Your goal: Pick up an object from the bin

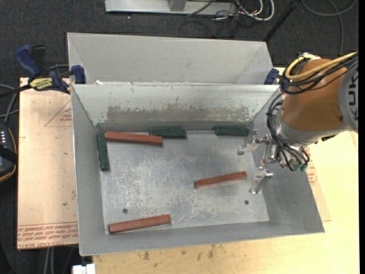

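1. A red-brown bar [220,180] is lying flat on the bin floor, right of centre. It is the thing nearest the gripper [250,169].
2. Its long axis is running almost left to right across the view. It is tilting slightly, so the right end is sitting a little closer to the far wall than the left end.
3. That right end is pointing into the gap between the two metal fingers [255,186]; whether either one is touching it cannot be told.
4. The jaws are standing wide apart, one finger toward the far wall and one toward the near wall, and they are gripping nothing.
5. The bar is looking like a long, thin, straight stick in a matte brick red.
6. A second red-brown bar [134,137] is lying near the far wall at left, and a third red-brown bar [140,224] is lying near the front left corner, both well apart from the gripper.
7. Along the far wall a middle green bar [168,133] and a right green bar [232,130] are lying, while a left green bar [102,151] is running front to back.
8. The bin [171,56] is grey metal with sloping walls and a scuffed floor.
9. A dark carpet [34,16] is surrounding it, with cables [245,4] trailing beyond the far side.
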Action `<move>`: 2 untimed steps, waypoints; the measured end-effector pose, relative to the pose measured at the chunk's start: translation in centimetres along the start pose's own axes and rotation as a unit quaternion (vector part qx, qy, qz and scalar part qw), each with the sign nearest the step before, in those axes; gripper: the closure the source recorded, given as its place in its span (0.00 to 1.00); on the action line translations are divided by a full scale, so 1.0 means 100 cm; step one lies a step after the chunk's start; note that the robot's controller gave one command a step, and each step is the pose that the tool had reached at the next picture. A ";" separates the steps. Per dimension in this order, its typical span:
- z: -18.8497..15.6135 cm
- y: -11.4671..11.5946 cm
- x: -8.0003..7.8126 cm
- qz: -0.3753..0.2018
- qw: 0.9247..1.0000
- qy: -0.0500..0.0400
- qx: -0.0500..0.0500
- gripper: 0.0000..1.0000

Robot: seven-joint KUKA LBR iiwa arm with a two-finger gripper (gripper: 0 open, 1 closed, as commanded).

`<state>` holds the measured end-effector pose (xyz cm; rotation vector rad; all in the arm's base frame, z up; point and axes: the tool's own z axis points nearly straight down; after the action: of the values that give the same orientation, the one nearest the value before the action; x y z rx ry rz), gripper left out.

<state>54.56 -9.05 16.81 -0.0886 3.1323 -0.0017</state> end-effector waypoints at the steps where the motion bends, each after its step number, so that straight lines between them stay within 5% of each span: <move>1: 0.069 0.053 -0.011 0.007 1.000 0.001 -0.001 0.00; 2: 0.090 0.036 -0.011 0.008 1.000 -0.007 -0.004 1.00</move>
<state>55.51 -5.44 7.83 -0.0625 3.1199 0.0126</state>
